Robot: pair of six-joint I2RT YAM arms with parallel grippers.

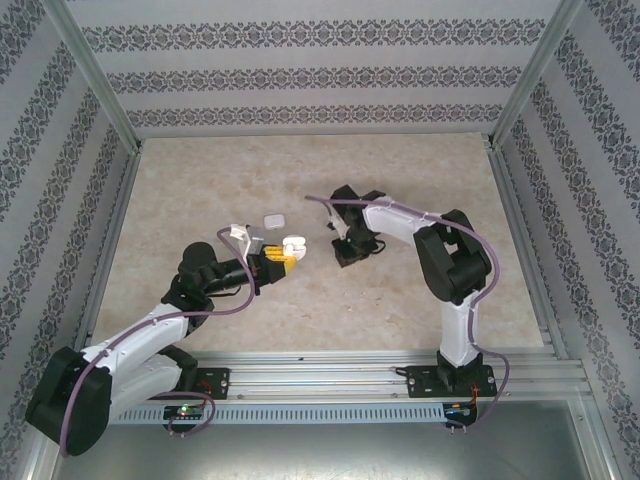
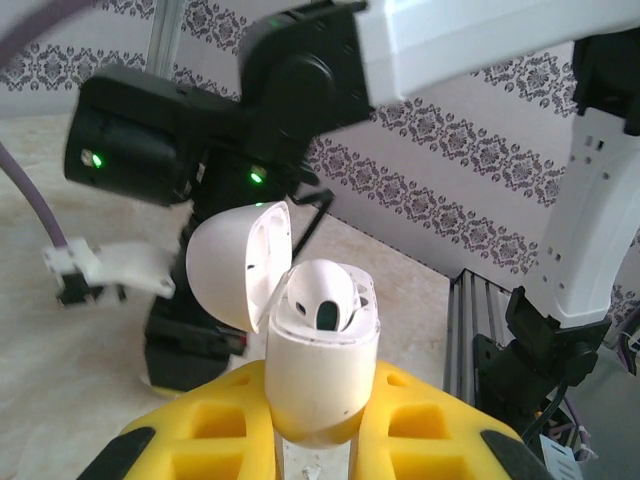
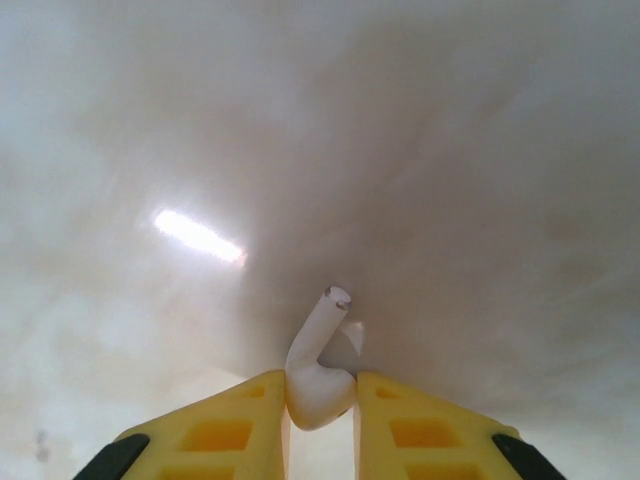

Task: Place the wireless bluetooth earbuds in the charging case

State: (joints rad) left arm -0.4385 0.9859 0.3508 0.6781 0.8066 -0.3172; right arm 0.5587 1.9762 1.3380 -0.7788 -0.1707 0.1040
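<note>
Right of open white plastic charging case (image 2: 320, 375) | we see right gripper (image 3: 320, 388) pinching small white earbud (image 3: 324, 322) | left gripper (image 2: 322, 405) clasps that case

Beige marble-look table (image 1: 400, 300); b/w patterned wallpaper (image 1: 320, 60) on 3 sides; alu rail (image 1: 330, 375) at near edge.

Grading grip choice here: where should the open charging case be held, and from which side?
Grip the charging case by its rounded lower body, from the left, as the left gripper does: its mouth faces up, with one earbud seated and the lid swung aside.
</note>
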